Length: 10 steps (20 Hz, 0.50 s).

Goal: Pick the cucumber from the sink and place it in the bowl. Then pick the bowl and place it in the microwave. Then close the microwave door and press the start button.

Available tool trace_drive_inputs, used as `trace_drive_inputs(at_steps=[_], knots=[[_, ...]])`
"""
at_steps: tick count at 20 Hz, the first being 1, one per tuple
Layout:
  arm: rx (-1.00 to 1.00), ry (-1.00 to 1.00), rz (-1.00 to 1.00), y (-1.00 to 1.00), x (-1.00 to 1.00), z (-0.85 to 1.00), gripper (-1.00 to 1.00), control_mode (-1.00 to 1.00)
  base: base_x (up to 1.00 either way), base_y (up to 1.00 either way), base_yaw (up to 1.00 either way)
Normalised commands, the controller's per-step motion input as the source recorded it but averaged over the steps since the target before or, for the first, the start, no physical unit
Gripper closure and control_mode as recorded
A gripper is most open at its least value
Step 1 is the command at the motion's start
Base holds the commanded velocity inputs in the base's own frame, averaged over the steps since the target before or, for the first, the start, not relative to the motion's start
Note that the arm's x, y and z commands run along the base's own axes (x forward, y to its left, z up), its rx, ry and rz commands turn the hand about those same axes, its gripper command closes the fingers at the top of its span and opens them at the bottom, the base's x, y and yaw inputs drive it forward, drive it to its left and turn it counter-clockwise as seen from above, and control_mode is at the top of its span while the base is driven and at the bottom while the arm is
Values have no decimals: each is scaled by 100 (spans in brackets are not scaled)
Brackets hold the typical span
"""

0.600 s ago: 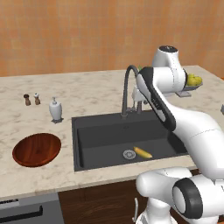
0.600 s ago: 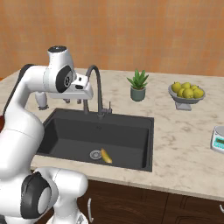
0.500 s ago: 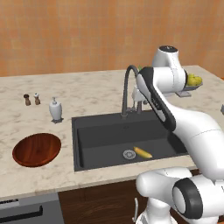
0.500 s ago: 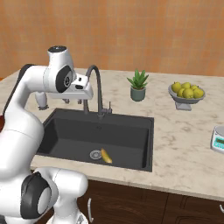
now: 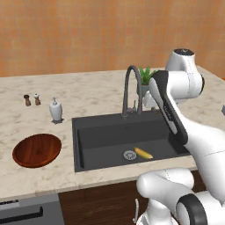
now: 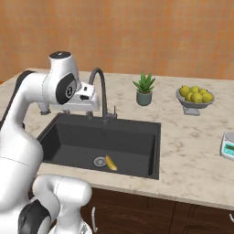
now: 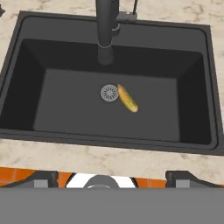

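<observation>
Only the arm has shifted since the earlier frames: the two-finger gripper (image 7: 111, 175), fingers spread apart, hangs over the dark grey rectangular sink (image 7: 17, 87); the stubby yellowish cucumber (image 7: 127, 98) lies just right of the round steel drain (image 7: 109, 92).

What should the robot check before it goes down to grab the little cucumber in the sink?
1. Cucumber lying free on the sink floor, right beside the drain: ok.
2. Gripper open and empty: ok.
3. Gripper above the sink, cucumber in its sight: ok.
4. Faucet arches over the basin near the hand, so the way down needs care: ok.
5. Bowl empty and ready on the counter left of the sink: ok.
6. Microwave door open for later: cannot tell.
</observation>
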Motion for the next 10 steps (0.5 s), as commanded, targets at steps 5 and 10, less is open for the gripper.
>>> trace_drive_inputs(at_steps=[5,10], knots=[[0,0,3,-55,-8,-12,-100,-100,0,0,0],[2,0,17,-44,0,-22,-100,-100,0,0,0]])
